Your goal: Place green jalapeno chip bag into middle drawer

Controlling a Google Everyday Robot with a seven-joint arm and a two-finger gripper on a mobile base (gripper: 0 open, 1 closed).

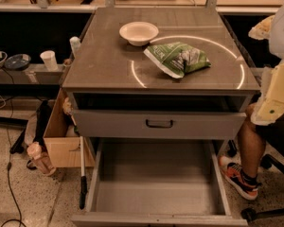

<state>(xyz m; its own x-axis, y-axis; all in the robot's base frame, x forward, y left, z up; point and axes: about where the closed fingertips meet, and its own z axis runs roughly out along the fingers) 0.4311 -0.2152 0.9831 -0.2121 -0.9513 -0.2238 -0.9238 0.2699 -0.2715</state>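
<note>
While you're on the camera view, the green jalapeno chip bag [179,59] lies on the cabinet top [104,56], long axis roughly 9-to-3, at 4 o'clock of the cream bowl [138,32]. The middle drawer [156,178] hangs open at 6 o'clock. The gripper [261,30] sits at 3 o'clock; clamped or spread, you can't tell.

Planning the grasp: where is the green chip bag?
The green chip bag lies on the cabinet top, just right of the cream bowl; the gripper sits at the right edge.
</note>
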